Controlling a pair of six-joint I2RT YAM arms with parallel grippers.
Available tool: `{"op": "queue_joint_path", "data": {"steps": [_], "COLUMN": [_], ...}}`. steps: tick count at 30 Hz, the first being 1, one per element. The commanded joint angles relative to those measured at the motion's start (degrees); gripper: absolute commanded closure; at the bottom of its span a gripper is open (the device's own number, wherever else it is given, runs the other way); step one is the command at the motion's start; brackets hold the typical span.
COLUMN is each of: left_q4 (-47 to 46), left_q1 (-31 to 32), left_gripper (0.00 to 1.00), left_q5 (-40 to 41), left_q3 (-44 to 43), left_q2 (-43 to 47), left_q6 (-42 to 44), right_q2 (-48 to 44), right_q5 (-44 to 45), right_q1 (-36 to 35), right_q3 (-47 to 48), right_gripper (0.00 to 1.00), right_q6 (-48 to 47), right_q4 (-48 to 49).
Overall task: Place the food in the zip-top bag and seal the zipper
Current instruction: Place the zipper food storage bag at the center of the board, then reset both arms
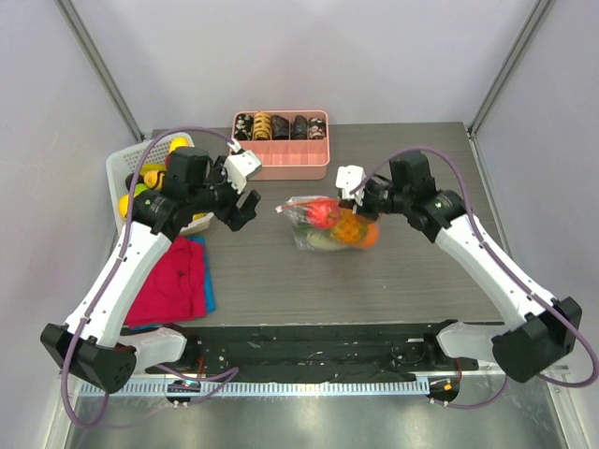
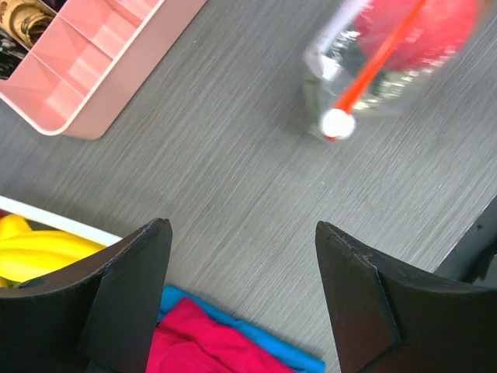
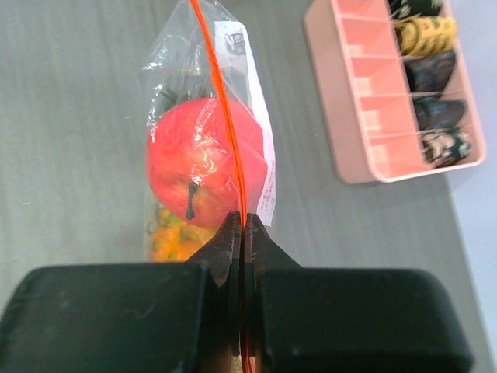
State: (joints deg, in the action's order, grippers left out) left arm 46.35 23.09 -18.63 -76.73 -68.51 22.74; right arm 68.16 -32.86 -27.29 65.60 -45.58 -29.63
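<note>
The clear zip-top bag (image 1: 329, 225) is held up over mid-table with food inside: a round red fruit (image 3: 203, 158), an orange piece (image 1: 366, 235) and yellow-orange pineapple (image 3: 167, 237). The orange-red zipper (image 3: 227, 116) runs along its top edge; its white slider (image 2: 338, 123) sits at the bag's left end. My right gripper (image 3: 245, 221) is shut on the zipper at the bag's right end. My left gripper (image 2: 242, 229) is open and empty above bare table, left of the bag, apart from the slider.
A pink divided tray (image 1: 282, 159) with dark patterned pieces stands at the back. A white basket (image 1: 128, 168) with yellow items is at the left. Red and blue cloths (image 1: 178, 279) lie under the left arm.
</note>
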Motion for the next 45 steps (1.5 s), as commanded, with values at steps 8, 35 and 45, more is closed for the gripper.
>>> {"op": "queue_joint_path", "data": {"steps": [8,35,45], "left_q4": [-3.37,11.02,14.48], "left_q1": [-1.38,-10.87,-20.98], "left_gripper": [0.16,0.00,0.00], "left_q5": [2.10,-4.38,-11.26], "left_q3": [3.69,3.97,-6.07], "left_q2": [4.26,4.53,-0.92], "left_q6": [-7.01,-20.19,-29.16], "right_q2": [5.59,-15.05,-25.87], "right_q5": [-3.79,8.75,18.36], "right_q1": [-1.53,-15.25,1.26], "right_q3": [-0.25,-16.57,-14.45], "right_gripper": [0.99,0.14,0.07], "right_q6": [-7.75,23.59,51.02], "right_q4": [9.59,7.22,6.07]}}
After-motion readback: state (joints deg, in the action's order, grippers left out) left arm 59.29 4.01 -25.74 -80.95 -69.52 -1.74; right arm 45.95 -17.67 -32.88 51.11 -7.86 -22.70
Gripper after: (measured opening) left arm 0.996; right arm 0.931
